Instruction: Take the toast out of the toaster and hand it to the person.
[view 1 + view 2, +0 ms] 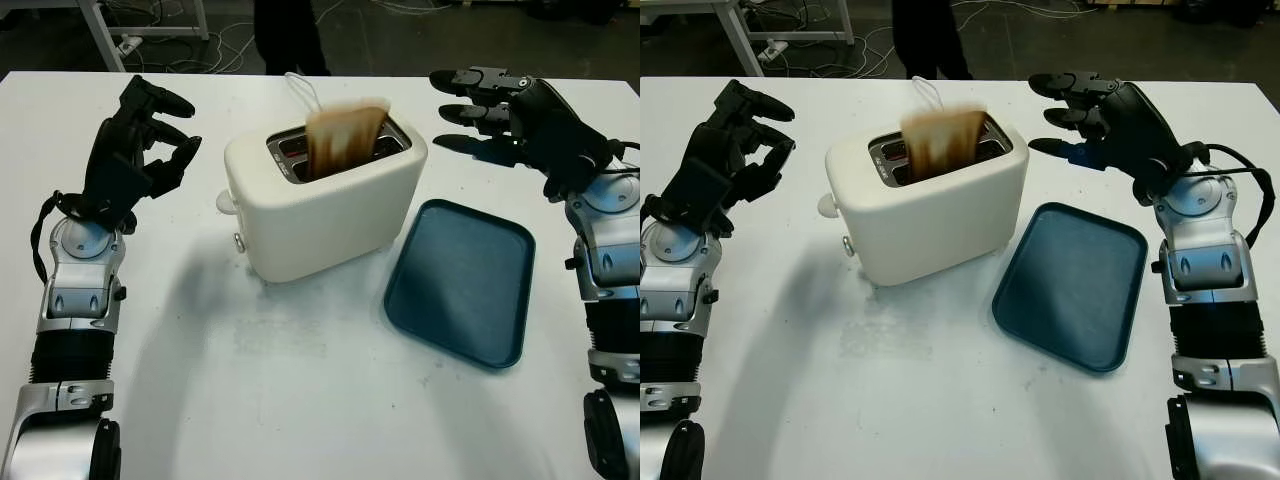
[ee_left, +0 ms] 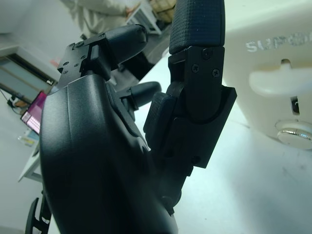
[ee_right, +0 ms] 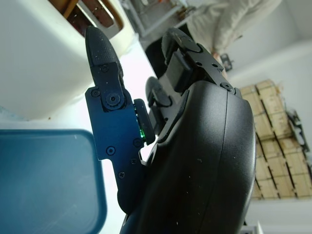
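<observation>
A cream two-slot toaster [image 1: 330, 205] stands mid-table. A browned slice of toast [image 1: 343, 140] sticks up out of its slot and looks blurred. My left hand [image 1: 165, 135] is raised to the left of the toaster, apart from it, open and holding nothing. My right hand [image 1: 465, 110] hovers to the right of the toaster at about the height of its top, fingers pointing toward it, open and holding nothing. A person [image 1: 290, 35] in dark trousers stands beyond the table's far edge.
A dark blue tray [image 1: 465, 280] lies flat to the right of the toaster, below my right hand. The toaster's lever knob [image 2: 278, 83] faces my left hand. Cables and a table leg [image 1: 105, 30] are on the floor behind the white table.
</observation>
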Action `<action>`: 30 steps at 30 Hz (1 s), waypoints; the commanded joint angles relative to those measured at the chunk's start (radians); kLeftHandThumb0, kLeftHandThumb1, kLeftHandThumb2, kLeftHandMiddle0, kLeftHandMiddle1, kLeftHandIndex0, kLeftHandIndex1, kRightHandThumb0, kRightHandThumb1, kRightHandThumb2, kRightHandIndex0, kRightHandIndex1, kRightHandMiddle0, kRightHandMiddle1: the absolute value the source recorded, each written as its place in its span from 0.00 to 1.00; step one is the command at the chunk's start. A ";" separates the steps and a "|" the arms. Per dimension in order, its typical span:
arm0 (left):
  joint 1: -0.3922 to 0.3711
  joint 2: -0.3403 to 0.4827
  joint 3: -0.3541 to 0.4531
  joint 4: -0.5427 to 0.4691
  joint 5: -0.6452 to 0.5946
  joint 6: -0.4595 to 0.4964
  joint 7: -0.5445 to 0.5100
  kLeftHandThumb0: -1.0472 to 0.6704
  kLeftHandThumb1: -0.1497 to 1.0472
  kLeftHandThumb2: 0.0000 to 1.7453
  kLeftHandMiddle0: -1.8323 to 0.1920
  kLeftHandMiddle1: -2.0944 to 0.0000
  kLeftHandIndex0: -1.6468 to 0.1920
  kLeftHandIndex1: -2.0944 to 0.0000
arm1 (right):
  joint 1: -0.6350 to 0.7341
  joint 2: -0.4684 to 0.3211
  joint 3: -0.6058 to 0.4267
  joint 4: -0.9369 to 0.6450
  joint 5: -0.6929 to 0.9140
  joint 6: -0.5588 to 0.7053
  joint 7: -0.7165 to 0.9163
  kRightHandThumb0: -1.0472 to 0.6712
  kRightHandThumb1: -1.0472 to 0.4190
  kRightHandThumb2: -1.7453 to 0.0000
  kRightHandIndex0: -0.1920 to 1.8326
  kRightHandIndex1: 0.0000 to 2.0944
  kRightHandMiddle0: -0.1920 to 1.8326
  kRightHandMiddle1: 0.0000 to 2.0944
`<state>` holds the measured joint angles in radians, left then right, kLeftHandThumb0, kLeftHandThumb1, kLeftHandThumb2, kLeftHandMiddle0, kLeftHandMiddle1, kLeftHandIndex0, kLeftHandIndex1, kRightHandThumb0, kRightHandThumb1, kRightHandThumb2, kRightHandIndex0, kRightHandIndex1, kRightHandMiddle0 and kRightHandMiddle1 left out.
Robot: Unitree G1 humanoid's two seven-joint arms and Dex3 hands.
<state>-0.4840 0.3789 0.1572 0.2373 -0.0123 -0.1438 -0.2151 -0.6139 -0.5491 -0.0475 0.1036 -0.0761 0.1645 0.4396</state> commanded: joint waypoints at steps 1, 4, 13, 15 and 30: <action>-0.001 0.008 0.001 0.017 -0.001 -0.031 -0.002 0.00 0.89 0.19 0.91 0.21 0.90 0.25 | 0.012 -0.017 0.000 -0.027 -0.015 0.022 -0.012 0.25 0.09 0.99 0.37 0.01 0.34 0.01; -0.005 0.005 0.003 0.014 -0.003 -0.023 0.003 0.00 0.89 0.18 0.91 0.21 0.90 0.25 | 0.006 -0.012 -0.003 -0.017 -0.012 0.015 -0.006 0.24 0.09 0.99 0.37 0.01 0.34 0.01; 0.001 0.006 0.001 0.014 0.005 -0.028 0.008 0.00 0.89 0.18 0.91 0.20 0.90 0.24 | -0.087 0.010 -0.035 0.063 0.048 -0.106 -0.005 0.35 0.20 1.00 0.42 0.03 0.38 0.02; 0.004 0.006 0.000 0.008 0.009 -0.026 0.012 0.00 0.89 0.19 0.91 0.20 0.90 0.24 | -0.137 0.008 -0.036 0.083 0.060 -0.136 0.011 0.38 0.23 1.00 0.47 0.06 0.42 0.04; 0.001 0.000 -0.002 0.006 0.001 -0.025 0.009 0.00 0.89 0.19 0.91 0.21 0.90 0.25 | -0.399 0.020 0.213 0.104 -0.138 -0.270 0.084 0.29 0.32 1.00 0.51 0.30 0.55 0.09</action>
<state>-0.4837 0.3790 0.1565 0.2486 -0.0109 -0.1588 -0.2114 -0.9956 -0.5371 0.1380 0.1966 -0.1878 -0.0660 0.5149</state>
